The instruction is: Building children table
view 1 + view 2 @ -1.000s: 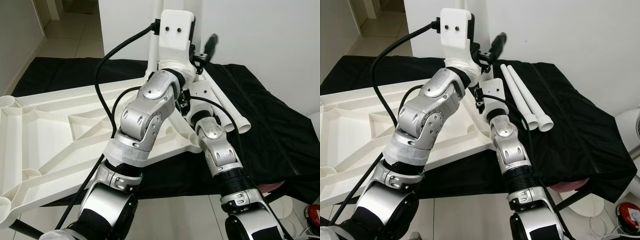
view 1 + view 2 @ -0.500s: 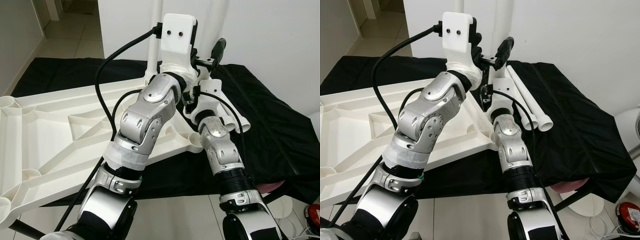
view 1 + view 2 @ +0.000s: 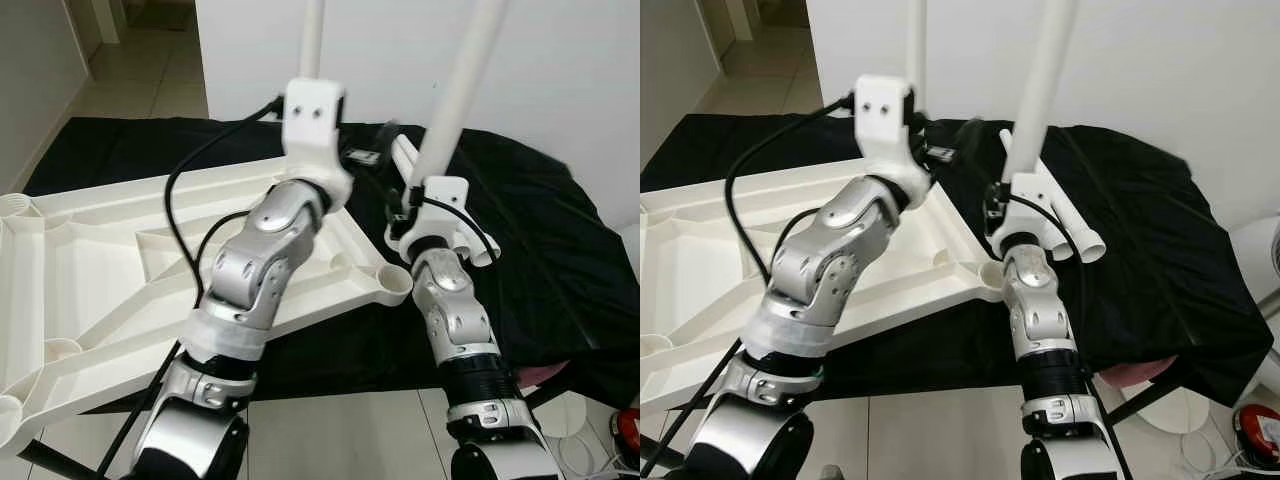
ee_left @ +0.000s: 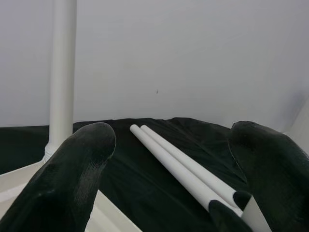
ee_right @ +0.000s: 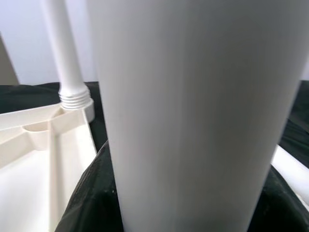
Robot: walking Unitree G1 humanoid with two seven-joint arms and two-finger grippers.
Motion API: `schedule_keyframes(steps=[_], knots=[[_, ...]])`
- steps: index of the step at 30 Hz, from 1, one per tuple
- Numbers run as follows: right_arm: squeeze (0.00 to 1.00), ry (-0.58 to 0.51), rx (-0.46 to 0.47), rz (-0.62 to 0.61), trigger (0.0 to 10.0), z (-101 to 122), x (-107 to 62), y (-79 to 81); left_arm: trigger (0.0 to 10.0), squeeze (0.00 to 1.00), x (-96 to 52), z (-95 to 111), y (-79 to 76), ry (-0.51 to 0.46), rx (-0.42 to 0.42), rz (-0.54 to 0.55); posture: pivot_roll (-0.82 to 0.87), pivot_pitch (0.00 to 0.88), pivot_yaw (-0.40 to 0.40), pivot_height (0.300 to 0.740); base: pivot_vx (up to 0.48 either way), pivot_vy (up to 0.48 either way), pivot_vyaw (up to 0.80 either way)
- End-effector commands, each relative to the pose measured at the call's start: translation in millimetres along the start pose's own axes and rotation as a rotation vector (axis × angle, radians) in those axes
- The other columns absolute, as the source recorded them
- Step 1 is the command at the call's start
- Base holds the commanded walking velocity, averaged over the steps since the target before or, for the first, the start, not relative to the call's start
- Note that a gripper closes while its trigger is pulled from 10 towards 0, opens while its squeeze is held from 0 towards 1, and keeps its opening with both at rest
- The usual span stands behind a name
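Observation:
The white tabletop (image 3: 110, 270) lies upside down on a black cloth. One white leg (image 3: 312, 40) stands upright in its far corner socket. My right gripper (image 5: 193, 193) is shut on a second white leg (image 3: 465, 90), holding it nearly upright and leaning right, over the cloth just beyond the tabletop's near right socket (image 3: 397, 283). That socket holds nothing. My left gripper (image 4: 169, 154) is open with nothing between its fingers, hovering between the two upright legs (image 3: 372, 150). Two more legs (image 3: 1060, 215) lie side by side on the cloth behind the right wrist.
A white wall rises right behind the black cloth (image 3: 560, 250). Tiled floor runs along the near edge, with a red object (image 3: 628, 430) at the lower right. Other sockets (image 3: 20, 205) sit at the tabletop's left corners.
My left gripper has drawn back to the left and dropped away from the held leg. My right gripper has moved the leg a little to the right, and it now leans right.

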State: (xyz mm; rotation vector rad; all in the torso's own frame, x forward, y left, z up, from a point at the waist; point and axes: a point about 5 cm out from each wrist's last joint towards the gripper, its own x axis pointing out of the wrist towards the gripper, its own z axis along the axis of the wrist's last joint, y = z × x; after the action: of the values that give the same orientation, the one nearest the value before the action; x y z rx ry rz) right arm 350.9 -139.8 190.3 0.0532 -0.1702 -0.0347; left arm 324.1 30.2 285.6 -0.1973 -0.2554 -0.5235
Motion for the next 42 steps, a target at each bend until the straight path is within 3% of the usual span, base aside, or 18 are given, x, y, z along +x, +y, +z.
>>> schedule_keyframes(steps=[1,7,11,20,24,26,35,39,42], knots=[[0.0,-0.019,0.006,-0.011,10.0,2.1,-1.3,-2.2,10.0,0.0,-0.7,2.3,-6.7,-0.011,0.017,-0.08,0.0,0.0,-0.057,0.74,0.0,0.0,0.0],[0.0,-0.009,-0.013,-0.024,10.0,-1.9,-5.0,-7.1,10.0,0.0,-6.5,-0.5,-2.2,-0.011,0.013,-0.082,-0.02,0.0,-0.049,0.74,0.0,0.0,0.0],[0.0,-0.022,-0.018,-0.005,10.0,-4.8,-12.0,-11.6,10.0,0.0,-14.6,-12.7,1.5,0.014,0.05,-0.098,-0.02,0.0,-0.057,0.74,0.0,0.0,0.0],[0.0,-0.024,0.008,0.057,10.0,-7.2,-18.0,-7.2,10.0,0.0,-27.6,-28.0,16.1,0.065,0.034,-0.059,-0.03,0.0,-0.058,0.74,0.0,0.0,0.0],[0.0,-0.028,-0.012,0.081,10.0,-8.0,-16.9,-6.6,10.0,0.0,-37.8,-48.4,18.3,0.118,0.123,-0.07,-0.02,0.0,-0.069,0.74,0.0,0.0,0.0],[0.0,-0.023,-0.01,0.08,10.0,-9.3,-15.9,-6.7,10.0,0.0,-42.8,-60.0,17.8,0.149,0.148,-0.081,-0.02,0.0,-0.069,0.74,0.0,0.0,0.0],[0.0,0.004,0.042,0.102,10.0,-13.3,-16.4,-5.2,10.0,0.0,-51.2,-74.4,11.1,0.192,0.193,-0.155,0.0,0.0,-0.073,0.74,0.0,0.0,0.0],[0.0,0.047,0.02,0.111,10.0,-27.6,-22.3,-4.6,10.0,0.0,-63.6,-88.0,-2.1,0.262,0.216,-0.288,-0.01,0.0,-0.072,0.74,0.0,0.0,0.0],[0.0,0.051,0.015,0.113,10.0,-28.9,-22.9,-4.3,10.0,0.0,-64.8,-89.5,-3.4,0.272,0.22,-0.301,-0.01,0.0,-0.072,0.74,0.0,0.0,0.0]])
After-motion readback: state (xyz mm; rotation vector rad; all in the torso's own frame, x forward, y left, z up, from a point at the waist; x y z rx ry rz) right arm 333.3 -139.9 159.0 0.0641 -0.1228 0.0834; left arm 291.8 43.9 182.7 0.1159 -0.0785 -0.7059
